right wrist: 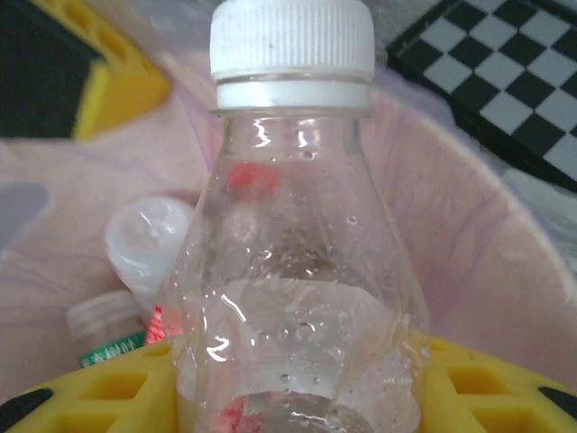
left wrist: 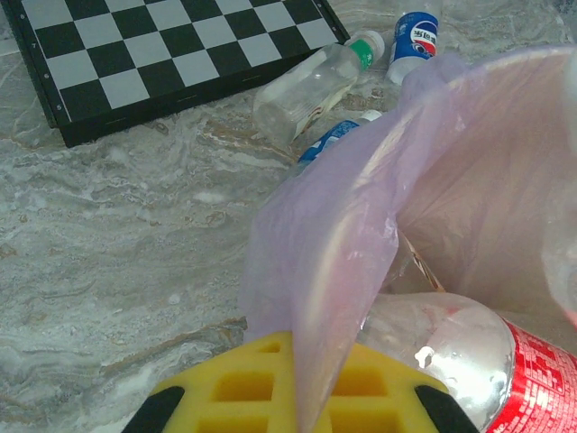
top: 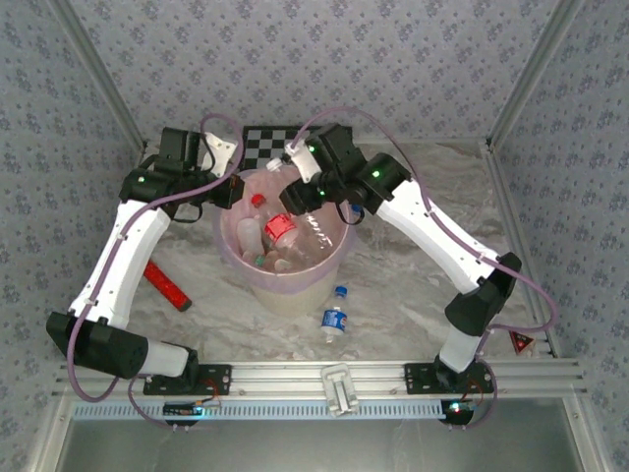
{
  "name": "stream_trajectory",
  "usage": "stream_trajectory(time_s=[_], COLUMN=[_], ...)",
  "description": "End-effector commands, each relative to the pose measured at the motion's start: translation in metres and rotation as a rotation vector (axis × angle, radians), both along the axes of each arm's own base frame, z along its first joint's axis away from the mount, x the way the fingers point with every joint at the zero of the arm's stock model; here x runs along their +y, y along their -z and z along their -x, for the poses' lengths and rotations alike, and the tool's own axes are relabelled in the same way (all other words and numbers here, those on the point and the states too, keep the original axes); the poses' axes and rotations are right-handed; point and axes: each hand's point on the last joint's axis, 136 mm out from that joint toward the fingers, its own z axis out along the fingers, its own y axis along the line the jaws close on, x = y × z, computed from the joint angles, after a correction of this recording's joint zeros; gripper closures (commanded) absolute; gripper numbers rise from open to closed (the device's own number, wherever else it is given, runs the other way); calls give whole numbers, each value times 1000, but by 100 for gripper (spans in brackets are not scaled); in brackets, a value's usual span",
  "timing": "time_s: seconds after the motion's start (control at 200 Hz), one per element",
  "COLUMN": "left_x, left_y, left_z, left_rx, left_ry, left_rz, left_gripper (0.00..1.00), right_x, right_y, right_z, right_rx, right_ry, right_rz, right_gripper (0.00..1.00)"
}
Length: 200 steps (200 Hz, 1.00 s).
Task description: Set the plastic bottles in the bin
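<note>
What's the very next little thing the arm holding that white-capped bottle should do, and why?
Probably open the right tool and drop it: the white-capped bottle hangs over the bin, whose bag the left tool pinches.

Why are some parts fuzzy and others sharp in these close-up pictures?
Right wrist: the bottle is sharp, the bag and chessboard behind it blurred. Left wrist: the near bag is soft, the chessboard crisp. Top external: evenly lit, soft shadows.
</note>
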Motion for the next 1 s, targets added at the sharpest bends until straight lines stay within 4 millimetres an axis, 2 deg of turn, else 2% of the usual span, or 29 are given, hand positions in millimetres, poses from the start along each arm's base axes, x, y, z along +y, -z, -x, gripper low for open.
stream_trajectory(time_s=[0.0, 0.165, 0.26, 0.335, 0.47, 0.555, 0.625, 0.7, 0.775, 0.9, 0.994], left_x=[-9, -10, -10, -10, -10, -10, -10, -10, -10, -9, -10], left_y=[12, 11, 11, 11, 13, 13, 14, 14, 14, 13, 12], left_z=[13, 12, 13, 12, 12, 12, 13, 13, 14, 14, 14], left_rx=[89, 87, 83, 83, 81, 78, 77, 77, 73, 69, 67], left_ry=[20, 21, 21, 21, 25, 25, 26, 28, 28, 28, 29], left_rz=[30, 30, 31, 31, 30, 31, 30, 29, 28, 27, 29], left_gripper=[100, 100, 100, 100, 100, 100, 100, 100, 100, 100, 100], right_x=[-16, -4, -2, -4, -10, -13, -16, -14, -11, -2, 5], right_y=[25, 58, 62, 48, 1, -24, -37, -38, -29, -2, 20], right_z=[9, 15, 15, 13, 10, 7, 2, -4, -10, -17, -22], right_rx=[28, 135, 156, 131, 40, -14, -50, -55, -36, 22, 63], right_ry=[-10, -30, -17, -6, 5, 15, 33, 47, 62, 70, 71], right_rz=[115, 116, 110, 100, 40, 3, -16, -27, -13, 14, 36], right_gripper=[48, 45, 38, 30, 17, 14, 15, 19, 24, 39, 46])
